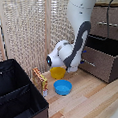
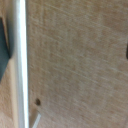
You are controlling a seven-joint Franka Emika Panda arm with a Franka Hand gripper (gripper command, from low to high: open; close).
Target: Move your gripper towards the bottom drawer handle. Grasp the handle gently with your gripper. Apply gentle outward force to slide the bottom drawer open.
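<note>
In the exterior view my gripper [image 1: 84,57] sits low, right at the front of the bottom drawer [image 1: 104,66]. That dark brown drawer stands pulled out from its chest, and its dark inside shows from above. The bottom drawer handle [image 1: 89,63] is only a faint pale line beside the gripper. In the wrist view the silver handle [image 2: 21,65] runs as a bar across the brown drawer front [image 2: 80,60]. It lies close to one dark finger [image 2: 4,50], and the other finger just shows at the far edge. The gripper [image 2: 65,50] is open and the handle lies between the fingers.
A yellow bowl [image 1: 58,72] and a blue bowl [image 1: 62,87] sit on the wooden floor under the arm, beside a small orange box [image 1: 41,78]. A black fabric bin [image 1: 17,92] fills the exterior view's lower left. An upper drawer with its own bar [image 1: 109,24] stands above.
</note>
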